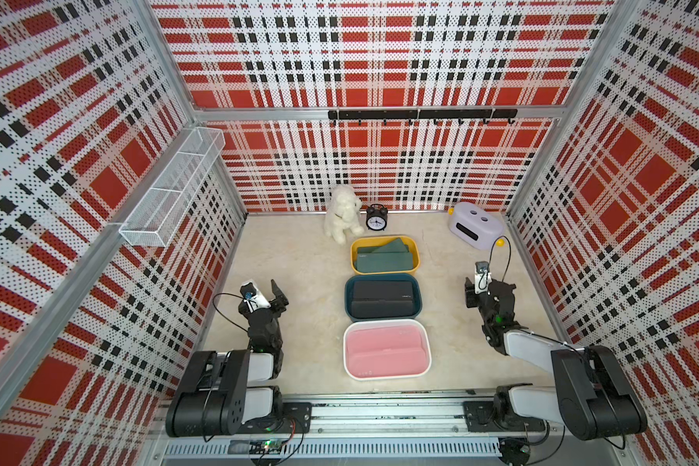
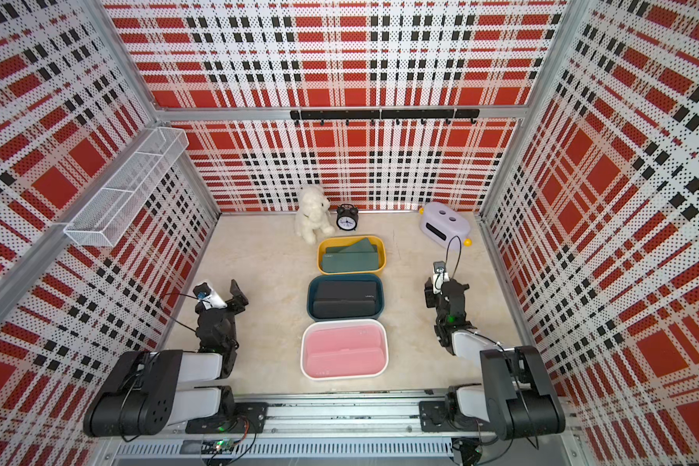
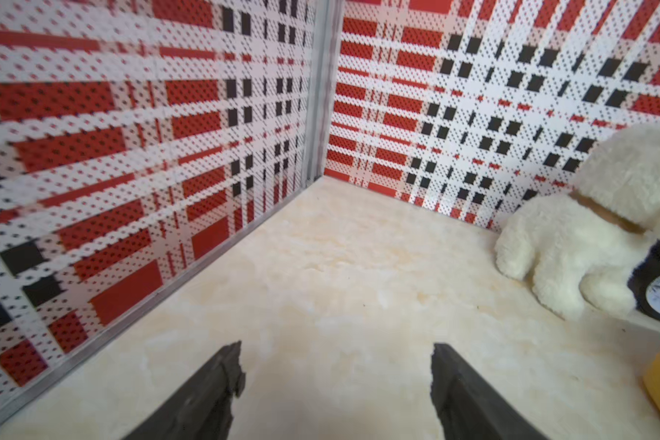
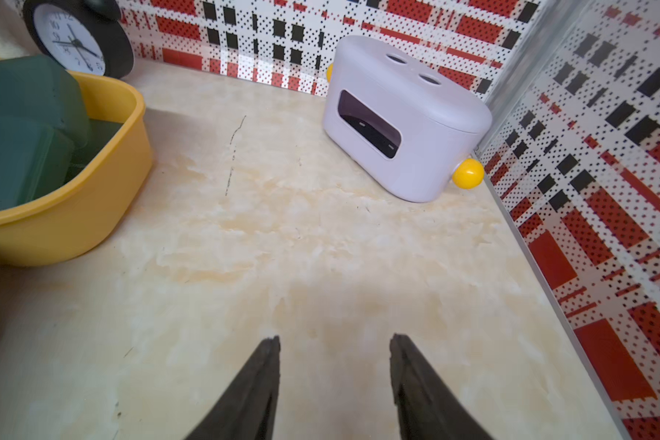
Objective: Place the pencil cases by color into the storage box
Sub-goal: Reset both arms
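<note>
Three tubs stand in a row down the middle in both top views. The far yellow tub holds dark green pencil cases, one tilted. The dark teal tub holds black pencil cases. The near white tub holds pale pink pencil cases. My left gripper hovers left of the teal tub, open and empty. Right of the teal tub, my right gripper is also open with bare floor between its fingers. The yellow tub and green cases show in the right wrist view.
A white plush dog, a black alarm clock and a lilac box with a yellow knob stand along the back wall. A wire basket hangs on the left wall, a hook rail on the back wall.
</note>
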Action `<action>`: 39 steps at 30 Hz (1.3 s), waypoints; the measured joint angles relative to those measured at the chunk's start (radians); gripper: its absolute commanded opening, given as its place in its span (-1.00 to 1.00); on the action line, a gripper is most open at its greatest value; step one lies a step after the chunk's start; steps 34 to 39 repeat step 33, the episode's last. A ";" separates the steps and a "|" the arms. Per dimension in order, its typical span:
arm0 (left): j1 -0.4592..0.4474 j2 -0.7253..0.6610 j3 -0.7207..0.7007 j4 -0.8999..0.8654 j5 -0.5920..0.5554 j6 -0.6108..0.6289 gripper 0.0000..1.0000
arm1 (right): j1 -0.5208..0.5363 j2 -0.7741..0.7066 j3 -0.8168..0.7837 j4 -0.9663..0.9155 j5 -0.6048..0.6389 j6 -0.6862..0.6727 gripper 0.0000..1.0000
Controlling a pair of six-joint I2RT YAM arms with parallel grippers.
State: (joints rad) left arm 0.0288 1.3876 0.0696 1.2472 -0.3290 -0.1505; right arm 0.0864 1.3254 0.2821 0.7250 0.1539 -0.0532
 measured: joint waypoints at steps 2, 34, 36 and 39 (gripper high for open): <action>0.003 0.084 0.014 0.084 0.035 0.009 0.63 | -0.009 0.034 -0.041 0.117 0.000 0.026 0.04; -0.010 0.182 0.118 0.173 0.139 0.074 0.98 | -0.063 0.227 0.035 0.326 -0.090 0.101 0.99; -0.010 0.182 0.118 0.173 0.139 0.074 0.98 | -0.063 0.227 0.035 0.326 -0.090 0.101 0.99; -0.010 0.182 0.118 0.173 0.139 0.074 0.98 | -0.063 0.227 0.035 0.326 -0.090 0.101 0.99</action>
